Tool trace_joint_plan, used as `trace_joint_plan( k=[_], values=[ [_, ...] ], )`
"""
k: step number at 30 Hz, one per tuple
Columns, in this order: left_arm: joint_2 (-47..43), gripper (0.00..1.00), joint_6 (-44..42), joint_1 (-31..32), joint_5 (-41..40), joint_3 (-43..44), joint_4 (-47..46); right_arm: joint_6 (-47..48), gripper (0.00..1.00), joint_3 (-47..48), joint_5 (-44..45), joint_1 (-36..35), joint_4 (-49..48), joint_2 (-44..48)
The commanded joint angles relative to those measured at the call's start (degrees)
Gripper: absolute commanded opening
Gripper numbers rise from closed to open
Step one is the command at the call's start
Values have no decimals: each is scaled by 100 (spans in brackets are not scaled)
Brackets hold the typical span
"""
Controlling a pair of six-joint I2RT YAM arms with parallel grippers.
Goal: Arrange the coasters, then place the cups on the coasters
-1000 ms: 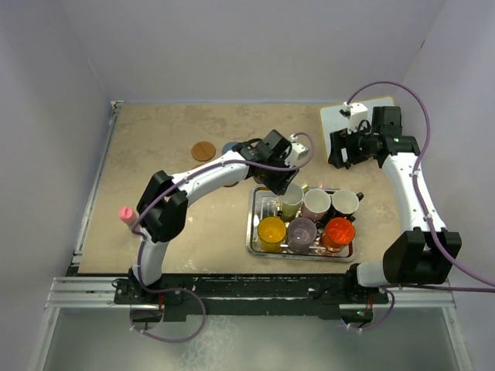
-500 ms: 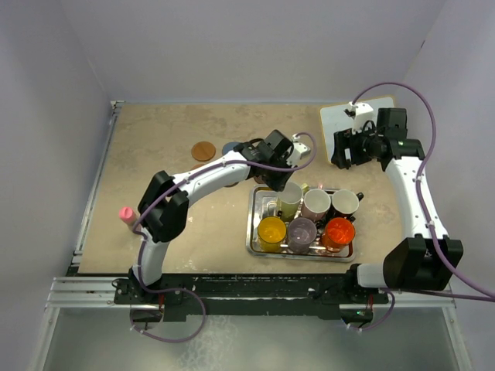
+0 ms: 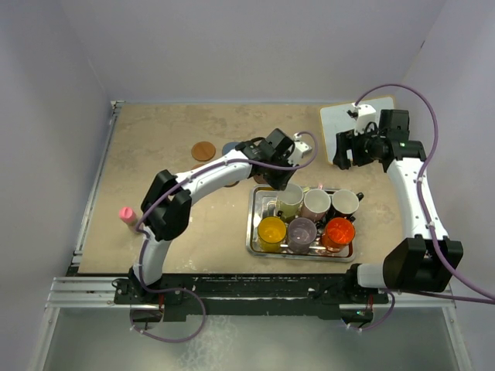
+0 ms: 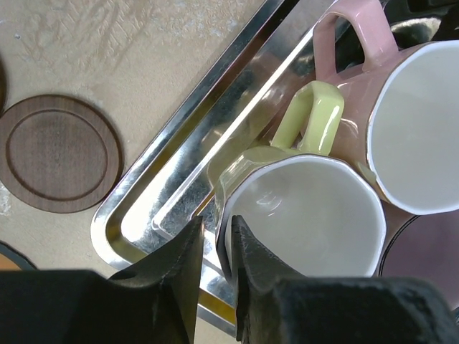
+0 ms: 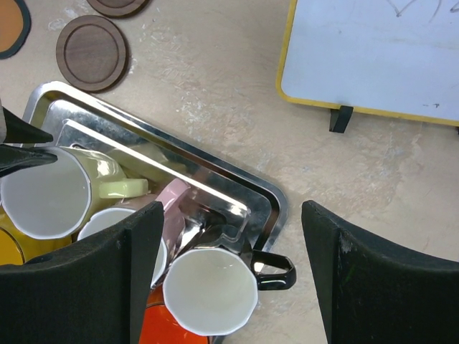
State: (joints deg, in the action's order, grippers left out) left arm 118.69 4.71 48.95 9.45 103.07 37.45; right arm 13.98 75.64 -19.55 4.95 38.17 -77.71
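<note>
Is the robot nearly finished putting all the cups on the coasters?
Not nearly. Done, it seems: coasters lie out on the table, like the dark brown round coaster beside the steel tray. In hand: the left gripper is closing on the rim of the pale yellow-green mug in the tray. Left: all six mugs are in the tray, none on a coaster. The right gripper hangs open, empty.

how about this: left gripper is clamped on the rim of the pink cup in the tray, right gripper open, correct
Wrong cup: the left wrist view shows the left gripper closing on the rim of the pale yellow cup in the tray. The right gripper is open.
</note>
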Motion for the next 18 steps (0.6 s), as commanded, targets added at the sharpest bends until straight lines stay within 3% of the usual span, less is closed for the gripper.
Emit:
trace_joint_plan(
  k=[1,8,14,18],
  values=[
    [38,20,-148,13,116,137,-104,-92,80,-48,-180,41,-164,203],
    [-29,4,-403,18,275,170,-144,-110,80,-38,-181,60,-178,196],
    [-70,3,-1166,-49,431,603,-16,-115,80,62,-214,59,-133,162],
    [-90,3,-1397,-438,771,983,92,-116,80,119,-263,67,-107,152]
  ],
)
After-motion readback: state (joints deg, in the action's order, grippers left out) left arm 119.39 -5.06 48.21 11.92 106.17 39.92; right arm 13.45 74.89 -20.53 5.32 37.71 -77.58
